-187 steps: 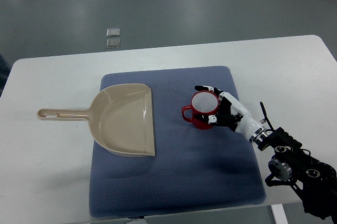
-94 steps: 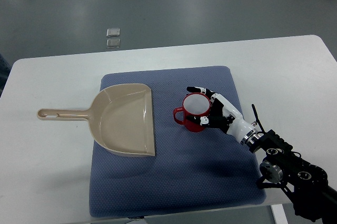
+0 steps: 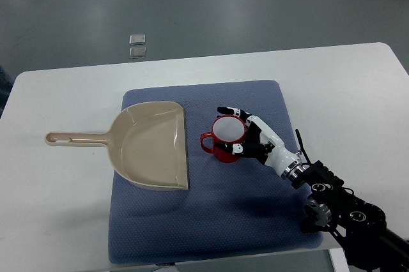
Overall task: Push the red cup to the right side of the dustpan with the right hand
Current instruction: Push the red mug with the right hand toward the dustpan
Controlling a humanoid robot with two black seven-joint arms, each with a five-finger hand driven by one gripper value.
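Observation:
A red cup (image 3: 225, 140) with a white inside stands upright on the blue mat (image 3: 211, 221), its handle pointing left. A beige dustpan (image 3: 153, 145) lies to its left, with a narrow strip of mat between the pan's open edge and the cup's handle. My right hand (image 3: 246, 133) reaches in from the lower right and presses against the cup's right side. Its fingers (image 3: 231, 111) curve around the far and near walls without closing on the cup.
The mat lies on a white table (image 3: 57, 208). The dustpan's long handle (image 3: 73, 138) points left over the bare tabletop. Two small clear squares (image 3: 137, 45) lie on the grey floor beyond the table's far edge.
My right hand has moved left with the cup sliding ahead of it. The cup now stands much nearer the dustpan's open edge.

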